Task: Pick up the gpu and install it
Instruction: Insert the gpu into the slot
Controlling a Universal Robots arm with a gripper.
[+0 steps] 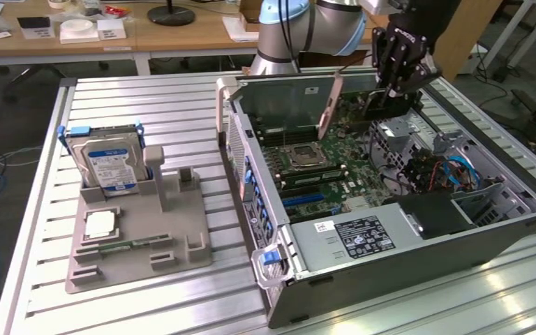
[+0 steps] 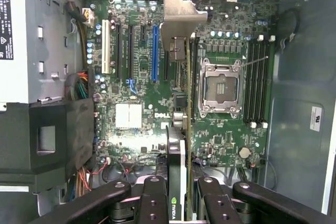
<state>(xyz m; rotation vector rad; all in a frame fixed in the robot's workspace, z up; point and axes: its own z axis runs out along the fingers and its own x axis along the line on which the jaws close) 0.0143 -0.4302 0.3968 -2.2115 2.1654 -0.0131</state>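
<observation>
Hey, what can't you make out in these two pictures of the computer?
Slot beneath the graphics card: wrist view, the card's own edge covers it.
Gap between card and motherboard: wrist view looks straight down, hiding height.
Print on the power supply label: exterior view, too small.

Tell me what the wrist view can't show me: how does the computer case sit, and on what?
Observer: The case lies on its side, open side up, on a slatted metal table.
Operator: Where is the gpu over it?
Observer: The gpu hangs edge-down in the jaws above the case's far corner, toward the exterior view's right.
Operator: Anything else on the table?
Observer: A grey holder on the exterior view's left carries an upright hard drive.
</observation>
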